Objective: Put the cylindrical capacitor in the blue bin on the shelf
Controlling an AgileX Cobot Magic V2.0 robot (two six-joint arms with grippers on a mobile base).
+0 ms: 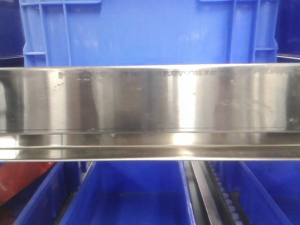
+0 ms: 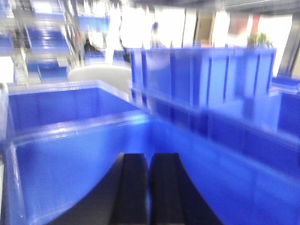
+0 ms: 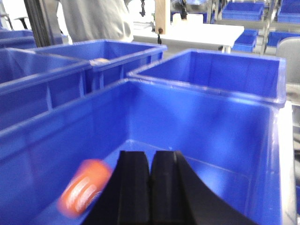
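Note:
The orange-red cylindrical capacitor [image 3: 83, 187], blurred, with white print on its side, lies inside a blue bin [image 3: 197, 126] just left of my right gripper [image 3: 150, 159]. That gripper's black fingers are shut together with nothing between them, and it sits over the bin's inside. My left gripper [image 2: 149, 161] is also shut and empty, low inside another blue bin [image 2: 61, 154]; this view is motion-blurred. The shelf's shiny steel front rail [image 1: 150, 101] fills the front view, with a blue bin [image 1: 150, 33] above it. Neither gripper shows in the front view.
More blue bins [image 3: 211, 70] stand behind and left of the right gripper's bin. Blue bins [image 1: 126, 197] sit below the steel rail, with a roller track [image 1: 227, 197] at right. A person [image 3: 93, 18] and a white table [image 3: 197, 33] are in the background.

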